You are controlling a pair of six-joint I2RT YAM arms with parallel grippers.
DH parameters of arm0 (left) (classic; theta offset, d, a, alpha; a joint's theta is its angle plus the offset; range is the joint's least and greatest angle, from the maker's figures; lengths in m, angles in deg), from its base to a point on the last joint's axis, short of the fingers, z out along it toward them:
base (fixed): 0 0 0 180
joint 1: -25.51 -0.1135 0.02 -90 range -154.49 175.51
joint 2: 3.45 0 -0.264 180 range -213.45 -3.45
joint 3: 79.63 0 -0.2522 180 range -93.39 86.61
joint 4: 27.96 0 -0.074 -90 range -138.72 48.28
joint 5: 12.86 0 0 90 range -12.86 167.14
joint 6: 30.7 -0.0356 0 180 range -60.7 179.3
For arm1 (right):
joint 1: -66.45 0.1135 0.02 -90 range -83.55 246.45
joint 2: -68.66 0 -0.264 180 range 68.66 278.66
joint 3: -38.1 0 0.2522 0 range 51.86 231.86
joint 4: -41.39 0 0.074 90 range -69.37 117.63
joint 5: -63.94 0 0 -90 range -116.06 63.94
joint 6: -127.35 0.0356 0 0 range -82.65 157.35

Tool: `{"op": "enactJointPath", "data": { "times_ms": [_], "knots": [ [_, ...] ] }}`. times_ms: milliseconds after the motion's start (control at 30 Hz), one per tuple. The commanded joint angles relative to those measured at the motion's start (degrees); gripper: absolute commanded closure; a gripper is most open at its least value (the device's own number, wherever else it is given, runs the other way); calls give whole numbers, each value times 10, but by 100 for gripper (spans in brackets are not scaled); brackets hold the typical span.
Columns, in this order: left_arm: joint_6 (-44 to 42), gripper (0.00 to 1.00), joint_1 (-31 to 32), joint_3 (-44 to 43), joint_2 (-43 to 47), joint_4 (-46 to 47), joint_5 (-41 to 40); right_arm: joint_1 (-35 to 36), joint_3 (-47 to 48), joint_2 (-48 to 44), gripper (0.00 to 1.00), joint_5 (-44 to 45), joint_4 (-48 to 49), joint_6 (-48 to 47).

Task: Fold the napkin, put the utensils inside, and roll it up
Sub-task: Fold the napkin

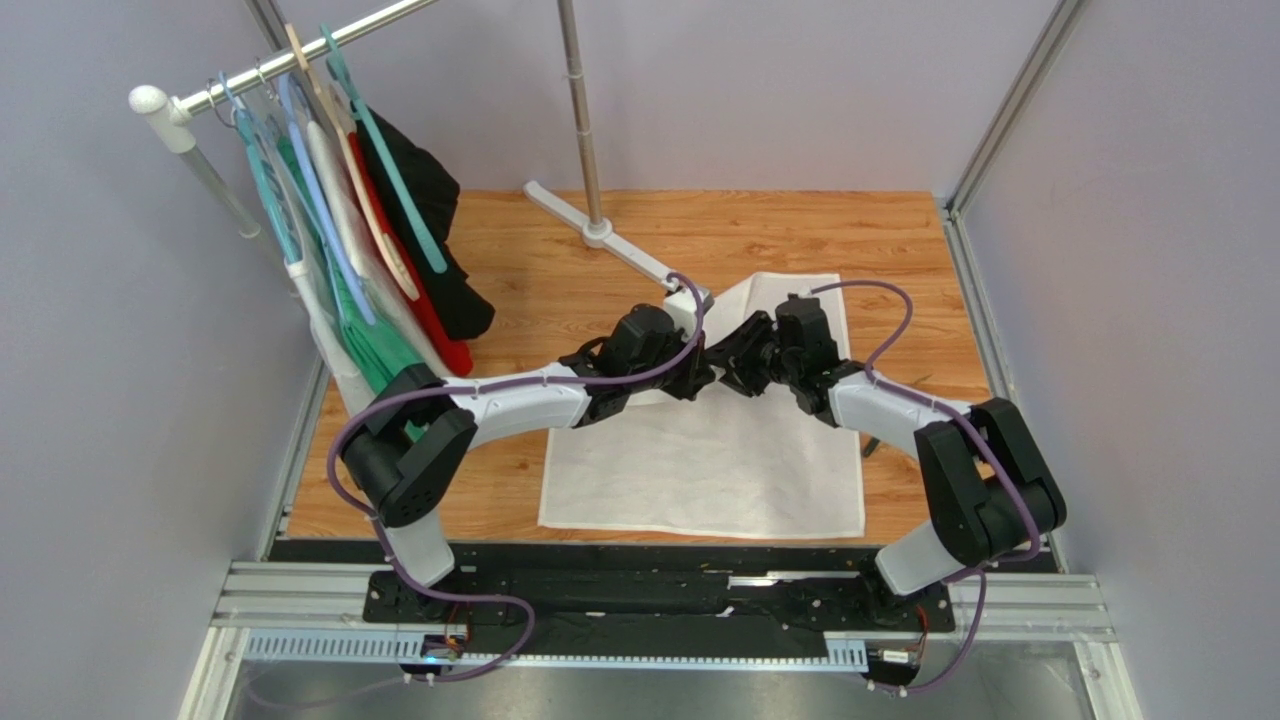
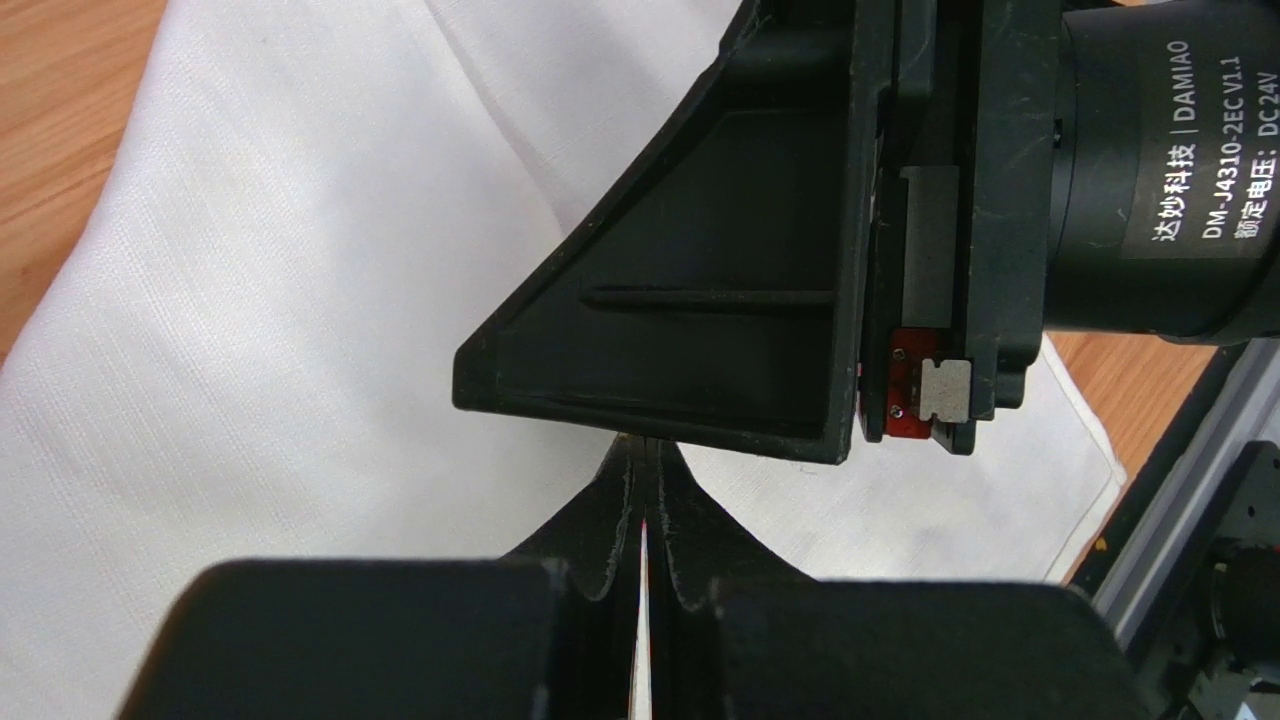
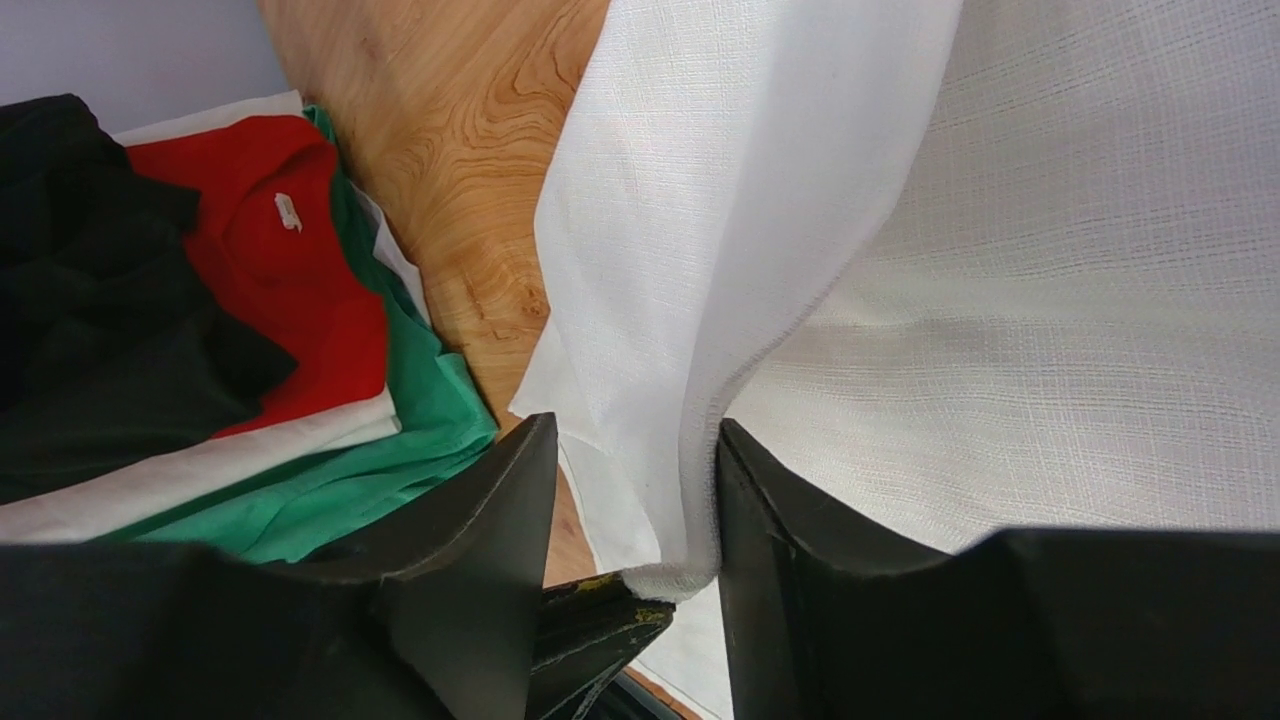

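The left claw [image 2: 643, 488] is clenched on a raised pinch of the napkin [image 1: 706, 465], and a white sliver shows between its pads. The napkin lies spread on the table [image 1: 526, 285], with its far part lifted where the two claws meet. The right claw [image 3: 636, 432] is released, its jaws standing either side of a hanging fold without gripping it.

If the left claw lets go before the right one bites, the fold would likely drop flat. If the right claw closes low on the hem, the thin cloth could slide out.

The overhead view alone shows the whole napkin, with the garments [image 1: 376, 270] well to its left. Only the left wrist view shows the closed pads. Only the right wrist view shows the fold between the open jaws. A dark utensil handle can be made out just right of the napkin.
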Motion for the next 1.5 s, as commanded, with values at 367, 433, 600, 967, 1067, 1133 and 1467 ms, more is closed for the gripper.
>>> {"op": "enactJointPath", "data": {
  "times_ms": [367,433,600,967,1067,1133,1467],
  "knots": [
    [-18,63,24,-7,39,-18,2,3,-43,-42,100,21,-34,-47],
    [-23,31,24,-6,53,-28,7,3,-46,-63,100,35,-55,-61],
    [-30,18,24,-5,107,-104,-9,2,-42,-115,100,65,-151,-127],
    [6,14,24,75,231,-198,-58,2,-71,-230,100,102,-310,-197],
    [15,14,25,102,261,-222,-73,3,-84,-260,100,110,-344,-203],
    [20,14,24,117,292,-235,-76,3,-92,-285,100,116,-371,-208],
    [50,14,24,212,416,-293,-98,2,-99,-363,100,152,-478,-224]
  ]
}}
